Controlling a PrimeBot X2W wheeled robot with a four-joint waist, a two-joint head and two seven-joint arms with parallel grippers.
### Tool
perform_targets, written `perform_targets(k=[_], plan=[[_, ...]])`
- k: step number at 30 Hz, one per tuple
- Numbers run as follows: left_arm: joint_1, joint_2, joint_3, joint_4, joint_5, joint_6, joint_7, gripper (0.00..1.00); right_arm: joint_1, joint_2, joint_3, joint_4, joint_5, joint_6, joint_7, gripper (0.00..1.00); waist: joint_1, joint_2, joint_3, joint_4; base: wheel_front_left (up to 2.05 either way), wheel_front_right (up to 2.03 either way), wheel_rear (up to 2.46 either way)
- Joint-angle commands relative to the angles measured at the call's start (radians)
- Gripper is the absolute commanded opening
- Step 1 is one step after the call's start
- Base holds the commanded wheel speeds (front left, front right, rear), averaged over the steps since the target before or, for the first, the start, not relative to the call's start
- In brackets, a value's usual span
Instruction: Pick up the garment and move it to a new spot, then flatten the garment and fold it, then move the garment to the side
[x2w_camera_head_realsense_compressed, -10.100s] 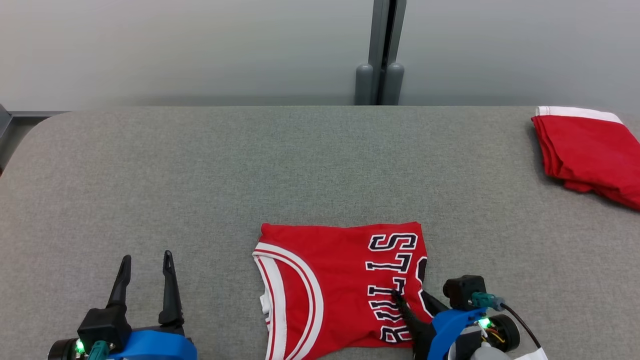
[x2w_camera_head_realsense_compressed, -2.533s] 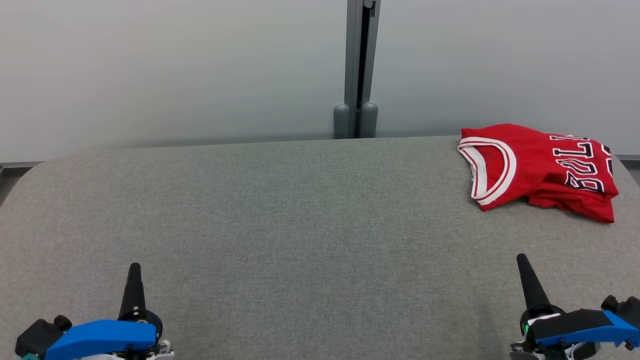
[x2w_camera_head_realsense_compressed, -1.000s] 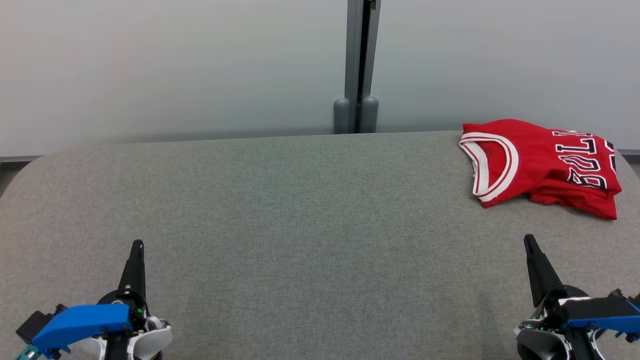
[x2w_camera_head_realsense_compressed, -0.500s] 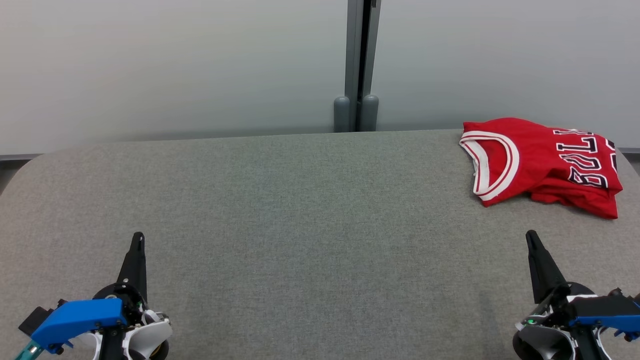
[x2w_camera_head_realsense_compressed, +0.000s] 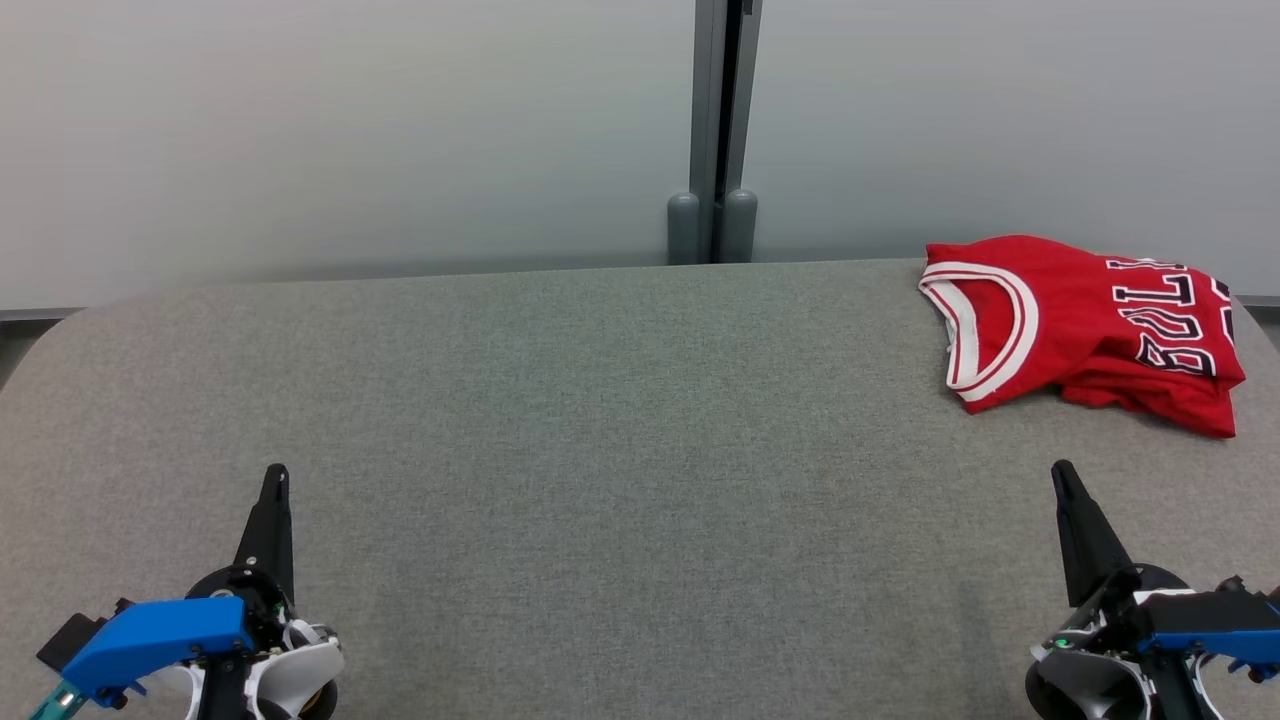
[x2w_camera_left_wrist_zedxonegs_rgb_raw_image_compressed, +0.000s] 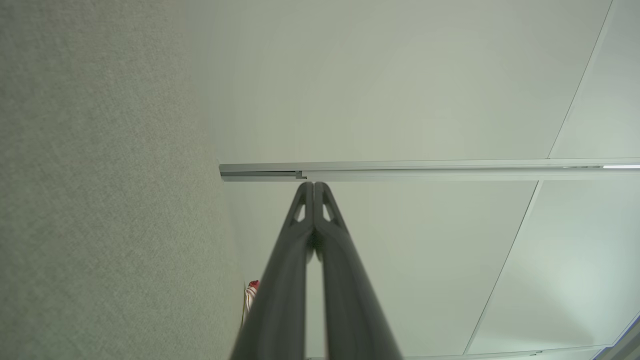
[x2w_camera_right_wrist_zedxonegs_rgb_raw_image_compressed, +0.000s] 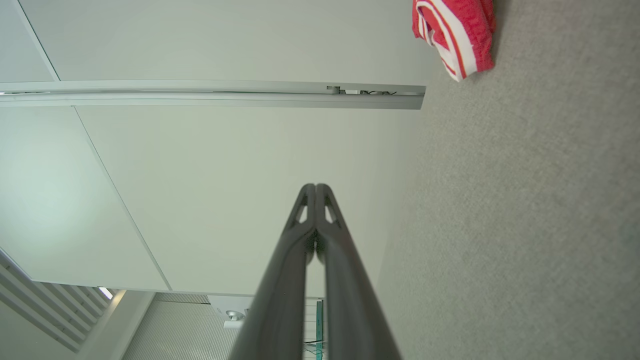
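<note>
Lying folded: garment (x2w_camera_head_realsense_compressed: 1085, 335), long axis left-right, striped trim leftward | left gripper (x2w_camera_head_realsense_compressed: 274, 472), right gripper (x2w_camera_head_realsense_compressed: 1062, 470) closed, empty

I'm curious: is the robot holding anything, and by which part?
Nothing. The left gripper and right gripper are shut and empty; the red jersey lies apart.

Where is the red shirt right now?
In the head view the red shirt lies at the far right corner of the grey table, next to the wall and to the right of the grey post.
</note>
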Motion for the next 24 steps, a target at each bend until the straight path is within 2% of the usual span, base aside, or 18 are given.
perform_targets(k=[1,24], plan=[[-0.010,0.001,0.001,-0.004,-0.002,-0.009,0.004,0.00,-0.015,-0.005,-0.003,-0.003,0.003,0.000,0.003,0.00,-0.0001,0.0000,0.000,0.000,0.00,0.00,0.00],[-0.010,0.001,0.001,-0.005,-0.002,-0.007,0.004,0.00,-0.014,-0.005,-0.003,-0.003,0.003,0.000,0.003,0.00,-0.0001,0.0000,0.000,0.000,0.00,0.00,0.00]])
